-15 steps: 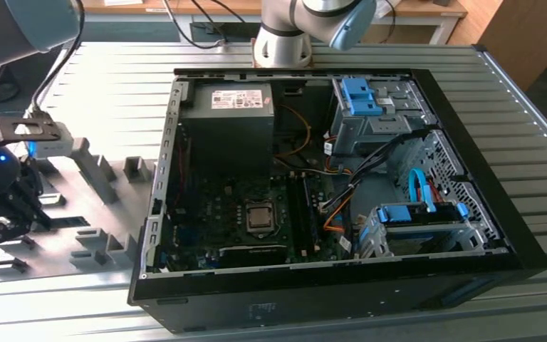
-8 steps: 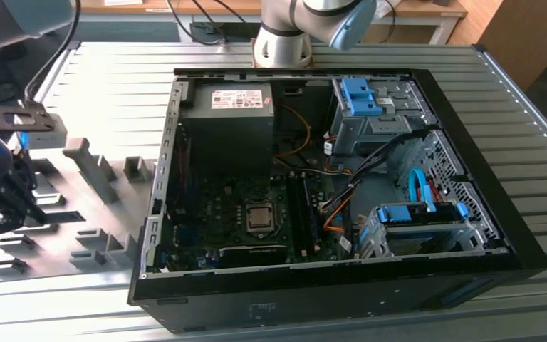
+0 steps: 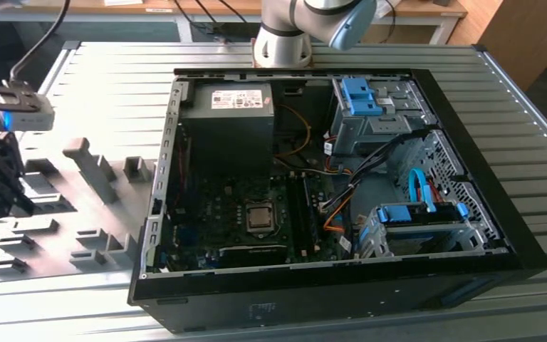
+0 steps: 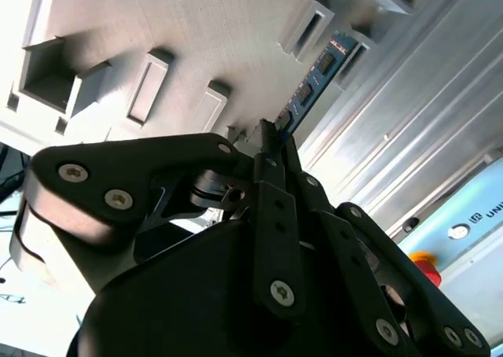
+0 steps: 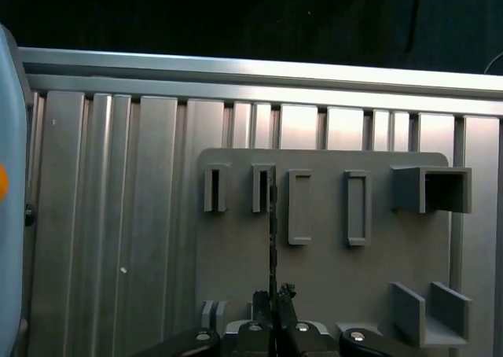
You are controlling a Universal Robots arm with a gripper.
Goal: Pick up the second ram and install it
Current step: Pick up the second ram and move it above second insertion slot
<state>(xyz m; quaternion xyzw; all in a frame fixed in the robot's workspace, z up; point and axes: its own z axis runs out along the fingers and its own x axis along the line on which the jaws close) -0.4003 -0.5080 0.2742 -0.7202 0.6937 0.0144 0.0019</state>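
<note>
Second ram [image 4: 312, 80] pinched edge-on in gripper [image 4: 271, 134] over grey fixture [image 3: 97, 174], exterior view's left; pick-up step, likely needs straight lift.

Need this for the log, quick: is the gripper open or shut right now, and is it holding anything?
Gripper: closed, holding the second ram by one end, at the grey fixture plate.

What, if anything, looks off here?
Nothing stands out. The claw is shut on the second ram, which runs straight out from its tips over the grey fixture plate. The open PC case lies flat with no visible damage.
</note>
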